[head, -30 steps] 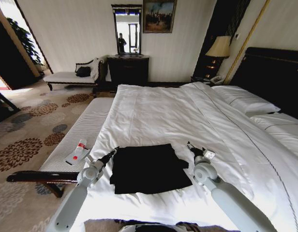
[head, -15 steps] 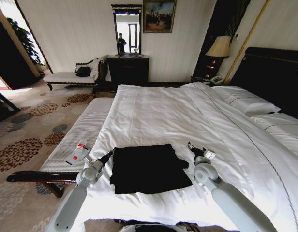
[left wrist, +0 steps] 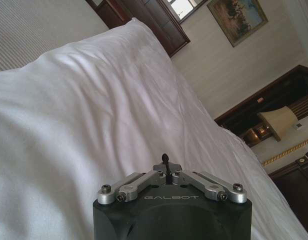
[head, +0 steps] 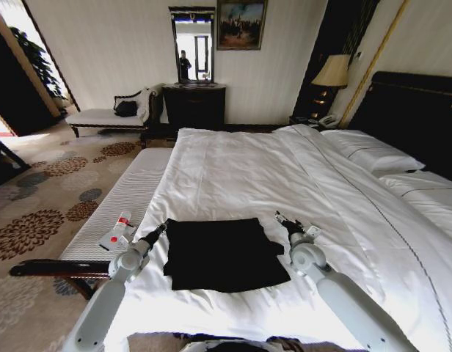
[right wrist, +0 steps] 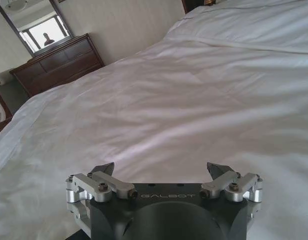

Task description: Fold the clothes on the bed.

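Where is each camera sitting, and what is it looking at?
Head view: high on the robot's head, looking down at the black T-shirt on the bed; both arms show, left gripper and right gripper flanking the shirt.
Left wrist view: on the left arm, looking across the white sheet; its shut gripper shows.
Right wrist view: on the right arm, facing the dresser; its open gripper shows.
All three share the white bed.

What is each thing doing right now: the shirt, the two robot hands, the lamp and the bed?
T-shirt: partly folded, lying flat on the bed, not held.
Left gripper: jaws shut, holding nothing, beside the shirt's edge.
Right gripper: jaws open, holding nothing, beside the shirt's other edge.
Lamp: lit.
Bed: made, sheets smooth.
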